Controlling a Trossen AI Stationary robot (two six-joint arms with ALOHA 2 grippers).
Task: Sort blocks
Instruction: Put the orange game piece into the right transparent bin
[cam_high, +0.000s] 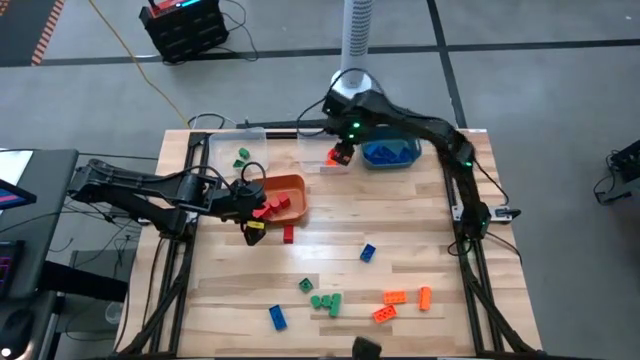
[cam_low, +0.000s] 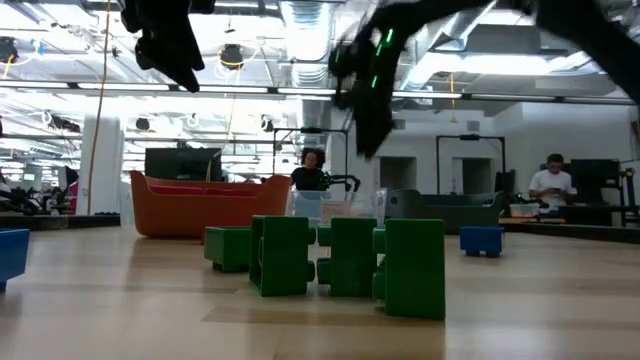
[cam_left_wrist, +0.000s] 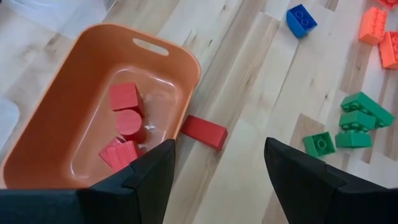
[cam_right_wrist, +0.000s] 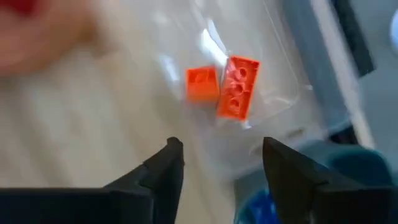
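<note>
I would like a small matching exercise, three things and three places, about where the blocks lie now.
Things:
1. red blocks
2. two orange blocks
3. single red block

Places:
a. on the bare table beside the orange bin
b. inside the orange bin
c. in a clear bin below the open right gripper

Pairs: 1-b, 2-c, 3-a

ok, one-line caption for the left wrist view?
Left tool open above the orange bin holding red blocks, one red block lying just outside its rim.
</note>
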